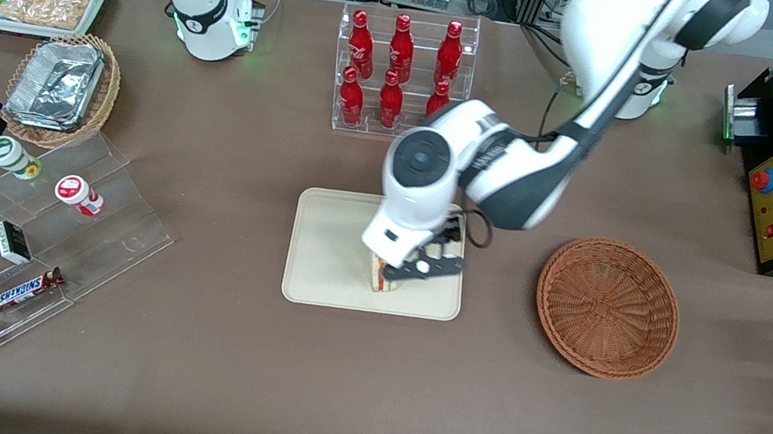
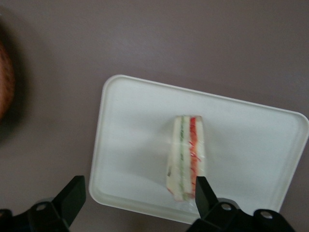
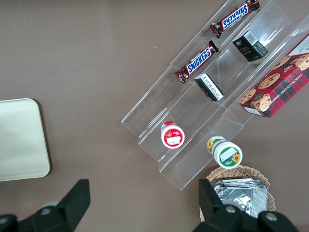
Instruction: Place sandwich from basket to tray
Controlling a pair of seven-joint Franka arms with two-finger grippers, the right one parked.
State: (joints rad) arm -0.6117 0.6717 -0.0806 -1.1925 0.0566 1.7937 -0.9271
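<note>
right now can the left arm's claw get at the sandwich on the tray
Probably yes: the claw hangs open right above the sandwich, which rests on the tray with nothing else near it.

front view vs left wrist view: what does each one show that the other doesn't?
Only the front view shows the whole reddish-brown basket, empty, lying toward the working arm's end of the table, plus the rack of red bottles and the Snickers bars.

Only the left wrist view shows the sandwich's full cut edge with its green and red layers, and the gripper open above the tray with its fingers apart and clear of the sandwich.

Both show the sandwich resting on the cream tray, with the gripper over it.
</note>
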